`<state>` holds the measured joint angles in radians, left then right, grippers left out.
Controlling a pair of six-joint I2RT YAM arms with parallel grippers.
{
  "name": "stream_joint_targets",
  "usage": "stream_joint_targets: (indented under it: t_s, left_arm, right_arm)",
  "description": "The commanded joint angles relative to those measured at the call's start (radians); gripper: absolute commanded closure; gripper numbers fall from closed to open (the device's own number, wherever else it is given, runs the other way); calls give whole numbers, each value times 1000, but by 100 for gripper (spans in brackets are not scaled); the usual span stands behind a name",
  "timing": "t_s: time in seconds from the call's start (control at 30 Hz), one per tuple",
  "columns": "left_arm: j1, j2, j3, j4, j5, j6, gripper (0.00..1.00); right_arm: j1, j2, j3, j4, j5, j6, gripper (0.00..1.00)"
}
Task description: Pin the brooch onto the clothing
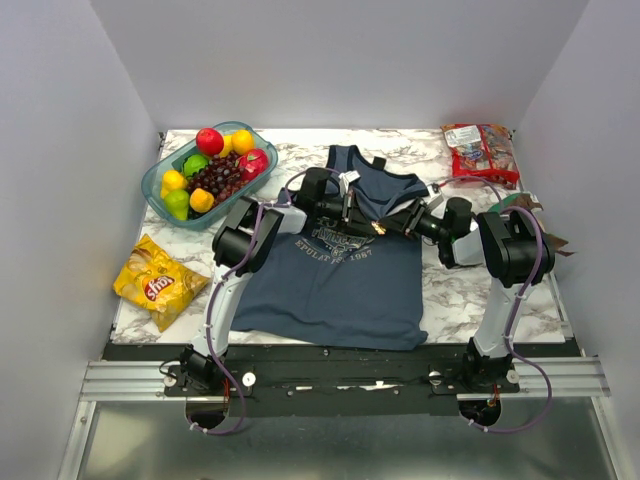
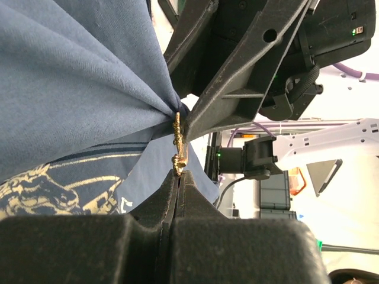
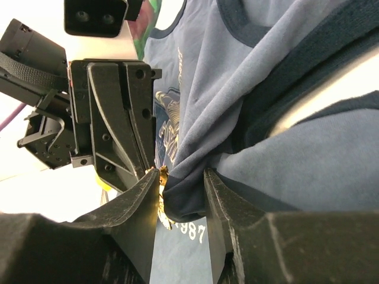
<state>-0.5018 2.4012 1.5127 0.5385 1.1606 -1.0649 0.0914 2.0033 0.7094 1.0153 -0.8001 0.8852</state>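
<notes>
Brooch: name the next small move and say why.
Probably ease the left gripper forward, pressing the brooch into the clothing. The brooch sits at its shut fingertips, against a fold that the right gripper holds bunched; whether the pin has pierced the cloth is not visible.

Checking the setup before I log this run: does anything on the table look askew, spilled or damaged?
Only the clothing: its chest is gathered into a tight peak between the fingers of the right gripper, where the left gripper holds the brooch against it. The rest lies flat. Nothing looks spilled or damaged.
</notes>
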Motion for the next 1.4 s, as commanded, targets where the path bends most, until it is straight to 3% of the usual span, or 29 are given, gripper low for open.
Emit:
stream_joint_targets:
  t_s: [0.0,0.47,1.0,1.37]
  left_arm:
    - [-24,-62,-13,112,22,-52,100]
    - [-40,-82,-42,215,13,-132,100]
    - [-52,-112,-77,213,13,-116,100]
    - [-64,-152,-66,-41,4,98,100]
  right_arm:
    - [4,11,-36,34,73,-22,58]
    - [33,-34,-111,86,190,-29,59]
    - [87,-70,-129,2,340,-118,59]
    - [123,-100,-123,-75,441,-160,59]
